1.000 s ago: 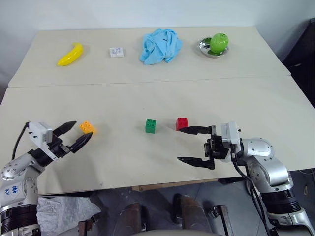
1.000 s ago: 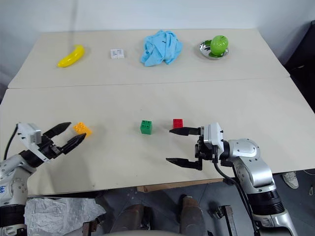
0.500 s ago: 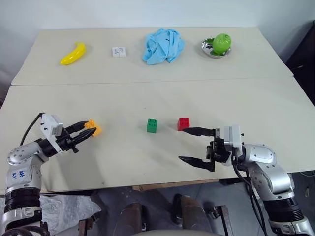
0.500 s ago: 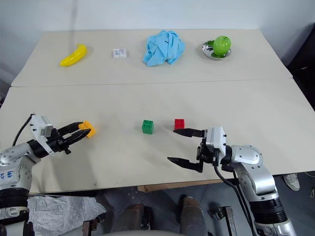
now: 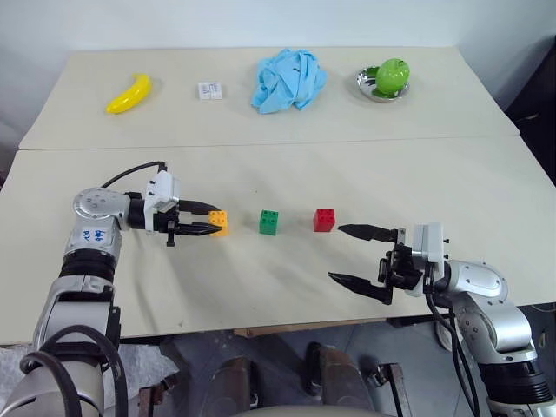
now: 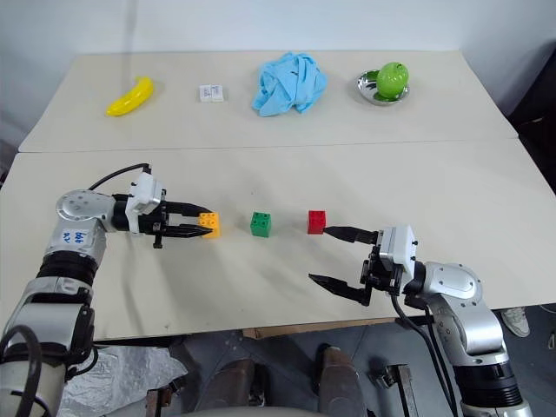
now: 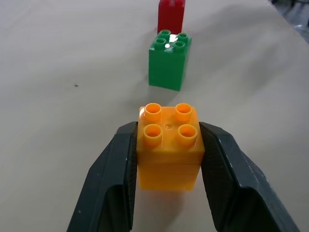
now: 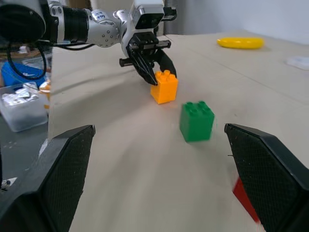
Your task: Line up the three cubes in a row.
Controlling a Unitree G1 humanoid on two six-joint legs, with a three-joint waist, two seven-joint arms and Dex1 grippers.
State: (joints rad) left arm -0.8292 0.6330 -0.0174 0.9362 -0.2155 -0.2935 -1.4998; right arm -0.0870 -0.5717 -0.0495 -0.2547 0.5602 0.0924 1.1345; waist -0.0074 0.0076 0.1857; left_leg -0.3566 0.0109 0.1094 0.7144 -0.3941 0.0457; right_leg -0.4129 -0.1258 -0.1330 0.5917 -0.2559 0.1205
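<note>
Your left gripper (image 7: 166, 169) is closed on the orange cube (image 7: 169, 147), one black finger (image 7: 113, 181) pressed flat against each side face, studs up; a hold by the side walls like that keeps the brick square, which I judge suits setting it in line. Straight ahead of that claw, past the fingertips, stands the green cube (image 7: 169, 60), and directly beyond it the red cube (image 7: 171, 15); the two are a little apart from each other, and the orange one is near the green but not touching it. From the head camera the three sit close to one line across the near table (image 5: 261, 287), so the row looks nearly made, with the orange brick as its left end. Whether that brick rests on the table or hangs just off it you cannot tell from any view. Your right gripper (image 5: 365, 256) hovers with its fingers spread wide and nothing between them, on the near right side of the red cube and apart from it, probably kept out of the way. In the left wrist view the red cube is cut off at the frame edge, and in the right wrist view only a sliver of it shows beside a finger.
</note>
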